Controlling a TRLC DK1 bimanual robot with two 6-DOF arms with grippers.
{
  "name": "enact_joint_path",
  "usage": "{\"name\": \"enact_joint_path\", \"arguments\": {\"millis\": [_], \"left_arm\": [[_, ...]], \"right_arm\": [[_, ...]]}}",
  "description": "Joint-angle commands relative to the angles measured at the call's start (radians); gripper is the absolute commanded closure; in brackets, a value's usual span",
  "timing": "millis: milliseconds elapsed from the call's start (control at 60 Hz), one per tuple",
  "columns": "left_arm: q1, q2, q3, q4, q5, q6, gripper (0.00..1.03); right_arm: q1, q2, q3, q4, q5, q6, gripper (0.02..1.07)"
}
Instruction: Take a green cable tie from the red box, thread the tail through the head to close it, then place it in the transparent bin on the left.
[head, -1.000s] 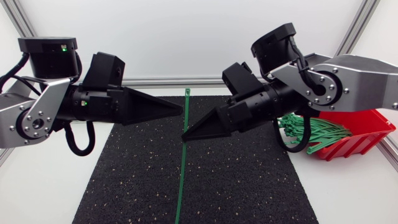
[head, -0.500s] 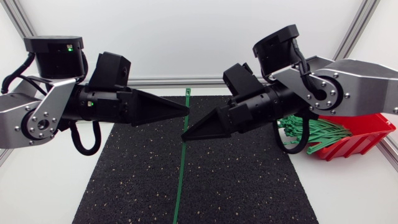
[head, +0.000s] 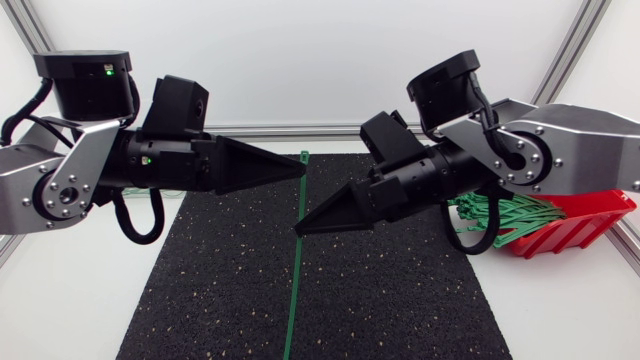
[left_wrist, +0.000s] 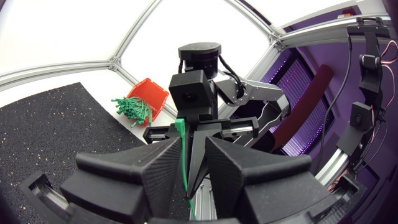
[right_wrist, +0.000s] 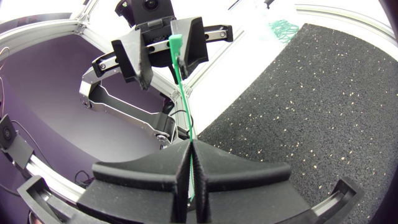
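Above black speckled rubber mat (head: 400, 300), centre: long green plastic cable tie (head: 294, 290) out of red plastic box (head: 590, 215) at 3 o'clock, so pick done. Tie straight, running 12 to 6, unthreaded; closing and drop-off remain. Right gripper (head: 300, 228), arm entering from 3, fingers pressed together, pinching tie mid-strap. Left gripper (head: 298, 170), arm entering from 9, fingers spread either side of tie's upper end, not gripping.

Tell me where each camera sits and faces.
Head view: fixed above the table, looking down on the mat; both arms show, left gripper and right gripper at the cable tie.
Left wrist view: on the left arm, facing the right arm and red box; own open fingers flank the tie.
Right wrist view: on the right arm, facing the left gripper; own fingers pinch the tie.
All share the tie.
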Motion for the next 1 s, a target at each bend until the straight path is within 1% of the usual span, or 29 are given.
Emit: {"name": "enact_joint_path", "arguments": {"millis": [0,350,417,700,733,767,817,983], "left_arm": [[-0.015,0.019,0.013,0.017,-0.006,0.015,0.77],[-0.024,0.024,0.002,0.018,-0.019,0.022,0.79],[-0.024,0.024,0.002,0.018,-0.021,0.022,0.84],[-0.021,0.022,-0.01,0.018,-0.024,0.03,0.84],[-0.021,0.022,-0.01,0.018,-0.024,0.03,0.84],[-0.02,0.02,-0.01,0.018,-0.024,0.03,0.88],[-0.02,0.02,-0.013,0.018,-0.024,0.03,0.89],[-0.018,0.02,-0.016,0.018,-0.024,0.03,0.89]], "right_arm": [[0.005,-0.019,-0.017,0.005,-0.005,0.019,1.01],[0.0,-0.021,-0.02,0.005,-0.004,0.019,1.01],[0.0,-0.021,-0.023,0.005,-0.004,0.019,1.01],[0.0,-0.021,-0.025,0.008,-0.001,0.02,1.01],[0.0,-0.021,-0.025,0.008,-0.001,0.02,1.01],[-0.001,-0.021,-0.026,0.011,-0.001,0.02,1.01],[-0.001,-0.021,-0.026,0.012,-0.001,0.022,1.01],[-0.004,-0.021,-0.026,0.017,0.001,0.026,1.01]]}}
